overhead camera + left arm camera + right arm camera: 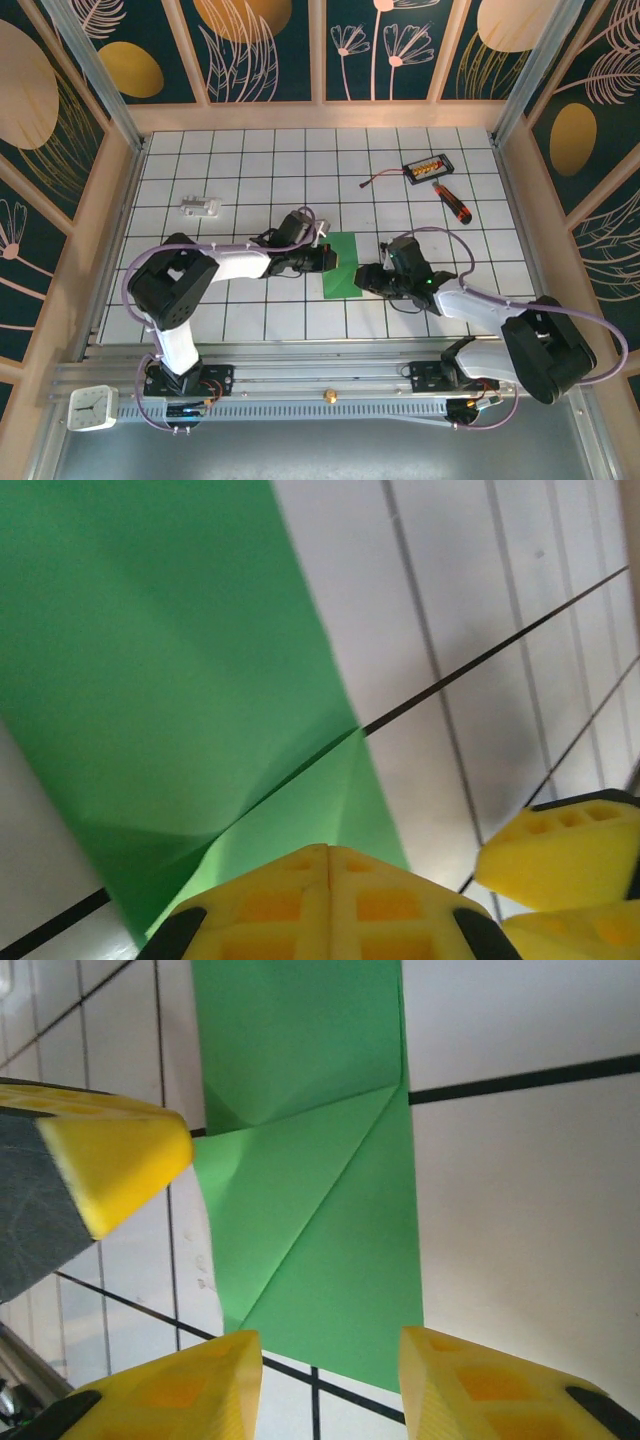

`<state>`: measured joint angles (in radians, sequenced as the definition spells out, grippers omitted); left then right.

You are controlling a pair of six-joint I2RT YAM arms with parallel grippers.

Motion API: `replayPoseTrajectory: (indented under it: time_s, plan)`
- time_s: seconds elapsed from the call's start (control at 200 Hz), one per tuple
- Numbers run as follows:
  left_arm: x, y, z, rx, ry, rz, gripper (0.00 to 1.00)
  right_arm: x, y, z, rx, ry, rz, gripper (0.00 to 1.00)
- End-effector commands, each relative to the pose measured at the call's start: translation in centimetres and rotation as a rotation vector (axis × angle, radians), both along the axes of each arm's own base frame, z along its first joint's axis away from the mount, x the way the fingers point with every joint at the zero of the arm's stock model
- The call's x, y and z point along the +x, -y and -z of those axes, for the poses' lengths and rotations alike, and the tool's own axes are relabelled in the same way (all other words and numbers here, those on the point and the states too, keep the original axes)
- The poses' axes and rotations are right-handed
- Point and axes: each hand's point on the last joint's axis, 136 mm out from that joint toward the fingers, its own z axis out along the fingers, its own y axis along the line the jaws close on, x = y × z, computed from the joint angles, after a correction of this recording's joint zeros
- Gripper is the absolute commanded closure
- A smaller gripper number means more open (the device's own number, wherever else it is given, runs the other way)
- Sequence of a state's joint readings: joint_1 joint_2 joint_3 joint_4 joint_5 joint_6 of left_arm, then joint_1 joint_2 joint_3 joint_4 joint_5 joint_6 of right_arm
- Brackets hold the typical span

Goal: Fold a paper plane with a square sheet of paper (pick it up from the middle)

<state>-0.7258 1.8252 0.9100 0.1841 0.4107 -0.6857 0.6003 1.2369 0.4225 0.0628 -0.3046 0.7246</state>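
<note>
Left yellow jaws were together at the left edge of the folded bright-green paper sheet (170,650). Right jaws, apart, faced it across the white tiled surface (250,160); its long axis ran away from the bases

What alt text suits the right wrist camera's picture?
Folded bright-green paper lies on a white tiled table, one flap creased diagonally. The right claw, yellow-tipped, stands open at its near edge; the left claw reaches its side.
</note>
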Motion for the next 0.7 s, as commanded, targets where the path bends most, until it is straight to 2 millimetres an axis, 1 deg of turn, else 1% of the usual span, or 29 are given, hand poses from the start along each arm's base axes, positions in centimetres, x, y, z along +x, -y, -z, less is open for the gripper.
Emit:
replayPoseTrajectory:
  time_s: [0.0,0.155,0.225,0.32,0.505,0.696]
  plan:
    - [0.0,-0.6,1.6,0.076,-0.006,0.018,1.00,0.1,0.1,1.1,-0.034,-0.032,0.057,0.58]
    - [-0.1,-1.8,3.4,0.146,-0.002,0.008,1.00,-0.5,0.0,2.2,-0.063,-0.062,0.063,0.58]
    - [-0.3,-2.1,4.1,0.159,-0.006,0.007,1.00,-0.4,0.0,2.4,-0.072,-0.064,0.065,0.57]
    - [-0.7,-2.4,4.7,0.160,-0.021,0.008,1.00,-0.4,-0.7,2.5,-0.058,-0.067,0.048,0.57]
    - [-1.2,-2.6,5.4,0.160,-0.034,0.008,1.00,-0.6,-2.5,2.0,0.020,-0.074,-0.001,0.59]
    - [-1.3,-2.5,5.5,0.156,-0.038,0.014,1.00,-0.3,-3.6,1.4,0.061,-0.068,-0.033,0.62]
